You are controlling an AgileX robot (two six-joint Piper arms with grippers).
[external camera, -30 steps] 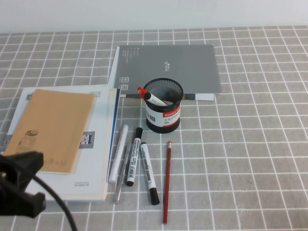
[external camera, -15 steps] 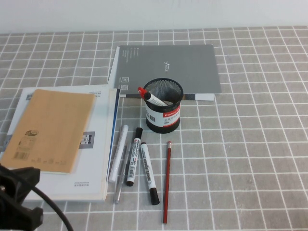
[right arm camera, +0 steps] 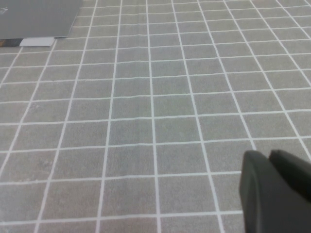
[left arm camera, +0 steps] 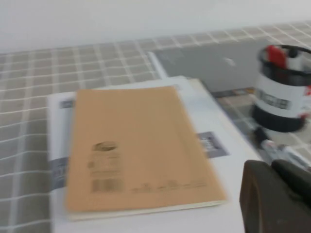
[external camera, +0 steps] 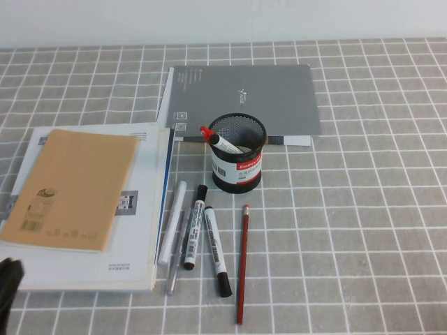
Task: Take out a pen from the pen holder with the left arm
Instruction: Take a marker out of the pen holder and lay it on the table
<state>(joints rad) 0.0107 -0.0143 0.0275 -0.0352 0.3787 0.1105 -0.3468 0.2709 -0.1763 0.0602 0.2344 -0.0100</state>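
Observation:
The black mesh pen holder [external camera: 237, 162] stands mid-table with a red-capped white marker [external camera: 220, 142] leaning in it. The left wrist view also shows the holder [left arm camera: 281, 99] and the red cap [left arm camera: 276, 54], blurred. My left gripper [left arm camera: 271, 165] is shut and holds nothing. It hovers over the near edge of the white book, far from the holder. In the high view only a dark sliver of the left gripper [external camera: 7, 293] shows at the bottom left corner. My right gripper [right arm camera: 268, 154] is shut with nothing in it, over bare grid cloth.
A tan notebook [external camera: 73, 187] lies on a white book [external camera: 133, 237] at the left. A grey book [external camera: 244, 98] lies behind the holder. In front of the holder lie two black markers [external camera: 213, 250], a white pen [external camera: 172, 222] and a red pencil [external camera: 242, 262].
In the high view the left arm has drawn back toward the bottom left corner and is almost out of view. Nothing on the table has moved.

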